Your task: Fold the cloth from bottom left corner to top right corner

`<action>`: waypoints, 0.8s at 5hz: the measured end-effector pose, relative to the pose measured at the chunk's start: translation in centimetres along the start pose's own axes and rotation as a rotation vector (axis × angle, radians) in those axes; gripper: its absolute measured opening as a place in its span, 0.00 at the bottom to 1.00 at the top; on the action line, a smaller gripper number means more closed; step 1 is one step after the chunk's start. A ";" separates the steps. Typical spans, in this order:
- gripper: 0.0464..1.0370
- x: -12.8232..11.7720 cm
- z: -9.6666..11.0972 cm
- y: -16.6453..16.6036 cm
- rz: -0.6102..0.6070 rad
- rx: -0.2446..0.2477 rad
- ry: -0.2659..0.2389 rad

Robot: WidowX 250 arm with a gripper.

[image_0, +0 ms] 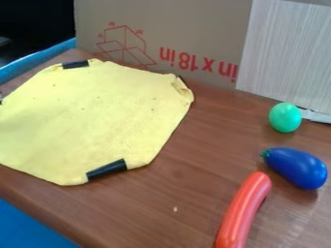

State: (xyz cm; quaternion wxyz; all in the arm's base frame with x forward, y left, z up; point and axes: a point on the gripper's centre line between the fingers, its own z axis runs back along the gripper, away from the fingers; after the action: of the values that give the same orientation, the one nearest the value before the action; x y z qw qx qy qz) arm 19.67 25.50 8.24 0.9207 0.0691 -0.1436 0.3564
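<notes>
Your yellow cloth (90, 121) lies on the left of the brown table (174, 184), in one broad sheet, mostly flat, running to the left edge of your view. Its right corner is curled up a bit. You've got one black strip (75, 64) on its far edge, another black strip (107, 169) on its near edge. Gripper state: can't tell you.

Right of the cloth, well apart from it, far to near: green egg-shaped thing (285, 117); blue eggplant-shaped thing (296, 167), green tip pointing left; red curved, sausage-like thing (242, 210), cut off by your bottom edge. None of the three touch. Behind your cloth: upright cardboard (188, 29) with red print. Right of that, a pale wood-grain panel (288, 58). Blue surface (29, 225) at your lower left, beyond the table edge.
</notes>
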 end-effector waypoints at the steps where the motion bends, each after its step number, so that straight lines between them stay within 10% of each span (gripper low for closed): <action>1: 0.96 0.4 0.0 0.3 -0.001 0.014 -0.031; 3: 0.92 0.2 -1.2 0.6 0.037 0.031 -0.041; 4: 0.63 0.2 -1.4 0.6 0.066 0.032 -0.036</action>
State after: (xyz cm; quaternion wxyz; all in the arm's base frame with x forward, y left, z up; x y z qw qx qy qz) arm 19.66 26.40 7.00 0.9045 0.0857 -0.1567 0.3873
